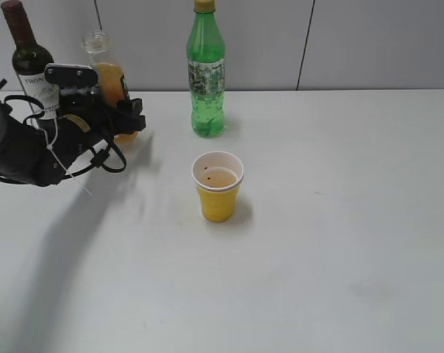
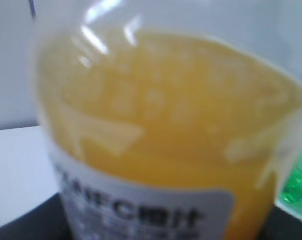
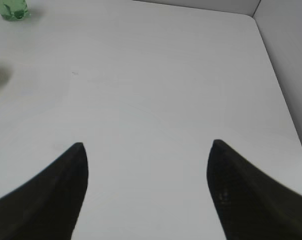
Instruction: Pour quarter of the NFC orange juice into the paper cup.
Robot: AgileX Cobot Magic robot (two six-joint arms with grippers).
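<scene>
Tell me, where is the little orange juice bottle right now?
In the exterior view the orange juice bottle stands at the far left of the table, just right of the dark wine bottle, with the left tool around its lower half.

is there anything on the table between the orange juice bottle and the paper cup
Nothing visible. The NFC orange juice stands back left at the left gripper; bare table runs to the paper cup. The green bottle stands behind that path.

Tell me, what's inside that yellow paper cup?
The paper cup holds a shallow layer of orange liquid. How deep the liquid goes cannot be seen, since the cup's own wall hides it.
</scene>
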